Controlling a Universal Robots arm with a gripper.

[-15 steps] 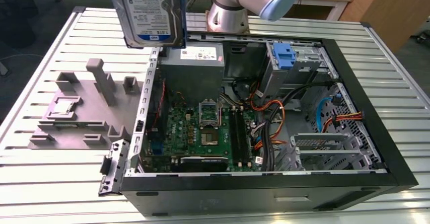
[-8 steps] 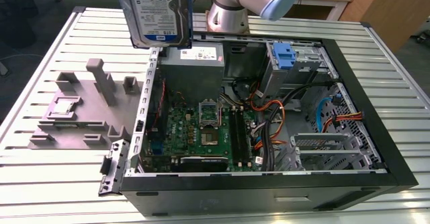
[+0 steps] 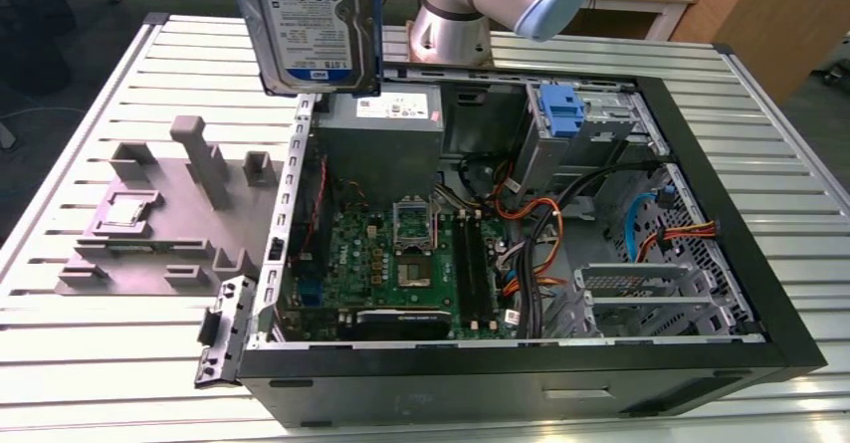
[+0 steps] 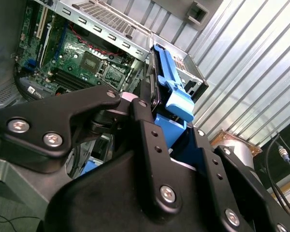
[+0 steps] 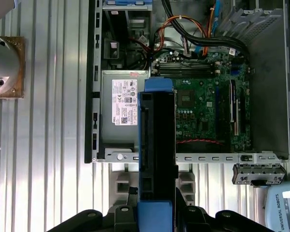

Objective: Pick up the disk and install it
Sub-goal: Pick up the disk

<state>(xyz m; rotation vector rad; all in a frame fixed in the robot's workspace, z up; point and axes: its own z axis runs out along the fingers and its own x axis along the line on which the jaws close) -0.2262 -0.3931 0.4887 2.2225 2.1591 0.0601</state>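
The disk (image 3: 309,27) hangs upright at the top of the exterior view, its white-and-blue label facing the camera, above the far left corner of the open computer case (image 3: 531,378). In the first wrist view the disk (image 5: 157,150) appears edge-on with blue rails at both ends, over the line between the power supply and the motherboard. My gripper (image 5: 156,215) is shut on the disk's end. In the second wrist view, the black fingers (image 4: 144,126) clamp the disk (image 4: 170,89) by its blue carrier.
Inside the case are a grey power-supply box (image 3: 382,114), a green motherboard (image 3: 398,259), bundled cables (image 3: 544,234) and an upright blue bracket (image 3: 560,114) at the drive bay. A grey fixture (image 3: 159,214) stands on the slatted table at the exterior view's left. The arm's base (image 3: 449,25) stands behind the case.
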